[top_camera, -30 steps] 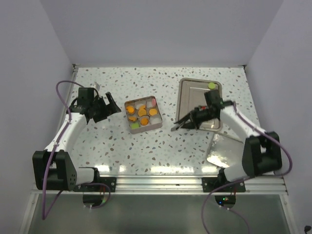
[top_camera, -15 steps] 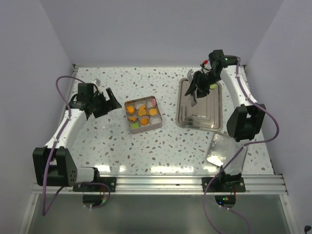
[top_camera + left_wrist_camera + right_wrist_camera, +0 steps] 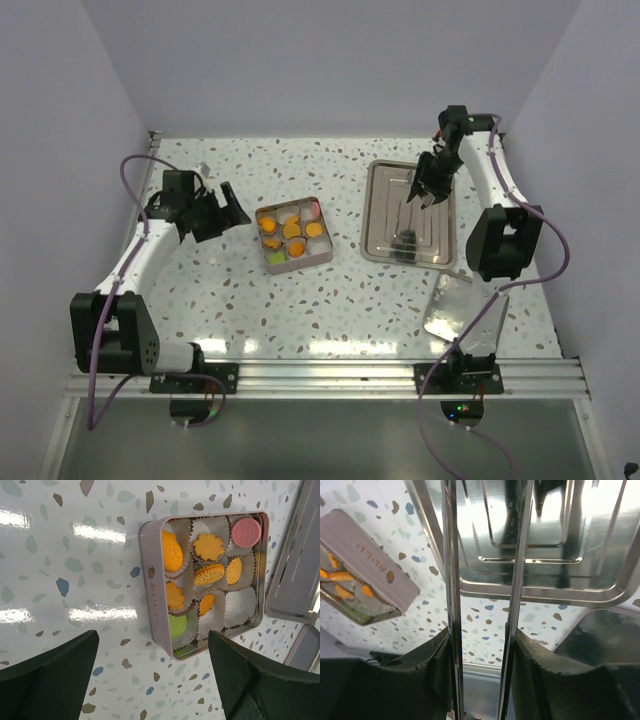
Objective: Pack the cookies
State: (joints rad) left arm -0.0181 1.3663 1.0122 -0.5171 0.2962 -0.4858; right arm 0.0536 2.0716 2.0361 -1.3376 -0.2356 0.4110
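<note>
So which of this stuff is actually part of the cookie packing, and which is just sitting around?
Part of the job:
cookies
tin with paper cups
metal tray
left pincer
right pincer
tin's lid near the right arm's base

Just lying about:
table

place: robot lab test cell | evidence: plain pale lilac enclosure walls [image 3: 330, 60] on three sides | white speckled terrazzo-pattern bench [image 3: 300, 300] | aluminium mounting rail [image 3: 330, 375] at near edge | purple cables [image 3: 125, 190]
</note>
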